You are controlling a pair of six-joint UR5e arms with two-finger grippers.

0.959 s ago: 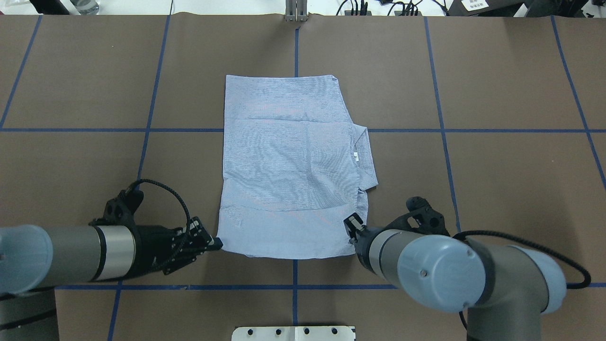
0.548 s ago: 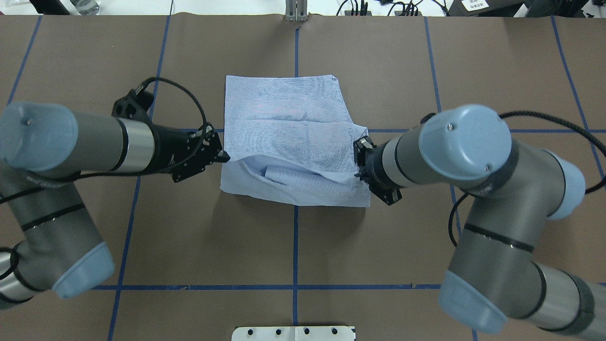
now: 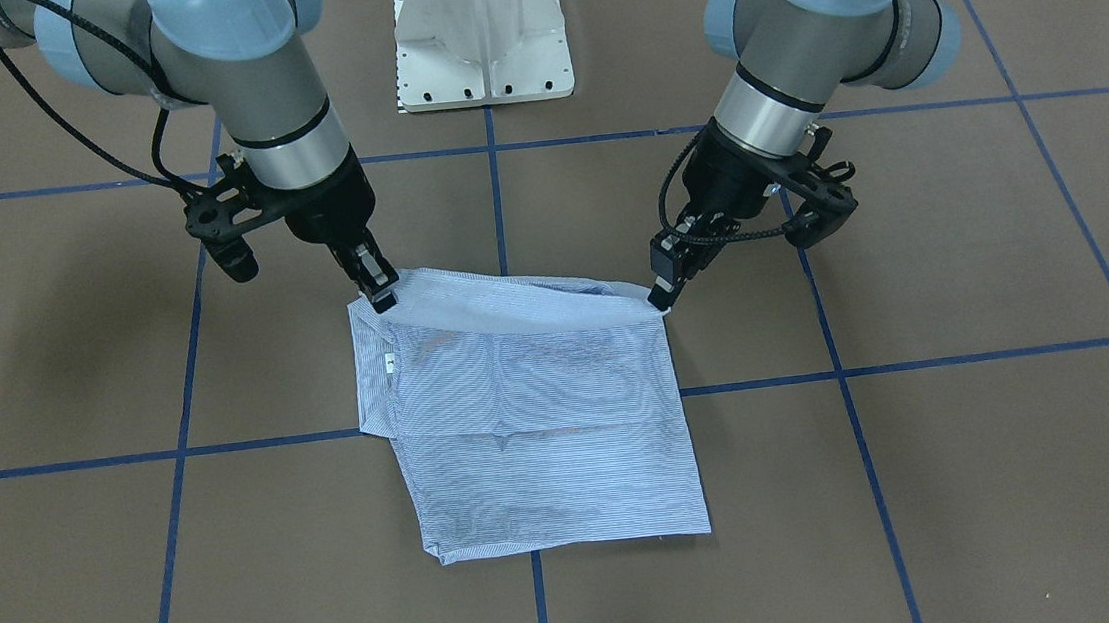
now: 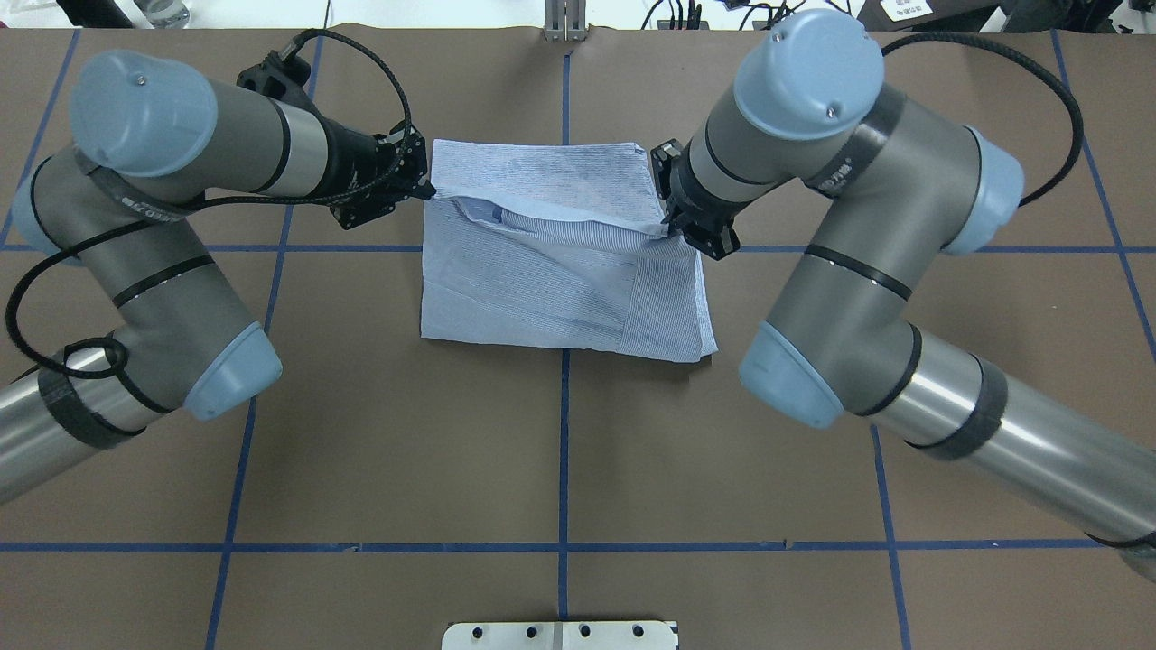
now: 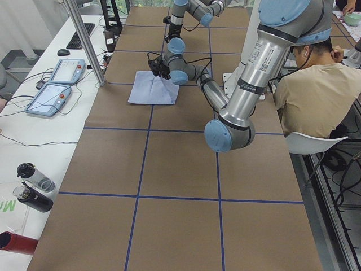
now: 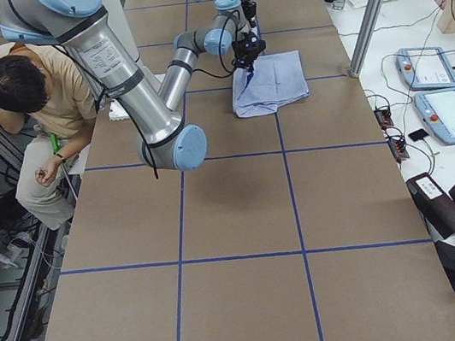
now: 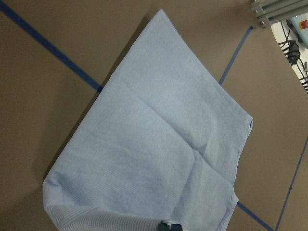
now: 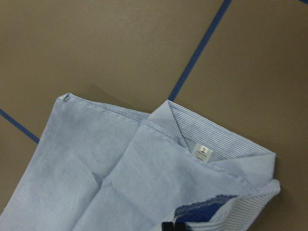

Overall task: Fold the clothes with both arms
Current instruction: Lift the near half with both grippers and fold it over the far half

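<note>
A: How many shirts, and where is it lying?

B: One shirt (image 4: pixel 560 298); it is lying on the brown table (image 4: pixel 379 433), mid-width, straddling the centre blue tape line (image 4: pixel 563 451); it is sitting on the half far from the one white pedestal base (image 3: pixel 481 47).

A: Which way is it pointing?

B: The one collar (image 3: pixel 372 388) is pointing to the robot's right, with one white neck label (image 3: pixel 389 364) showing just inside it; so the neck-to-hem line is running right to left; the outline is looking close to square, so I cannot call a long axis.

A: Arms and fingers?

B: Two arms, two grippers; the left gripper (image 4: pixel 430 191) is pinching closed on the left corner of a raised shirt edge; the right gripper (image 4: pixel 666 227) is clamping closed on the right corner; that edge is hanging between them, running left to right, above the flat far part of the shirt; a paler strip of fabric is showing along the held edge.

A: Anything else?

B: One person (image 5: pixel 316 96) is sitting on the robot's side of the table, showing in both side views.
</note>
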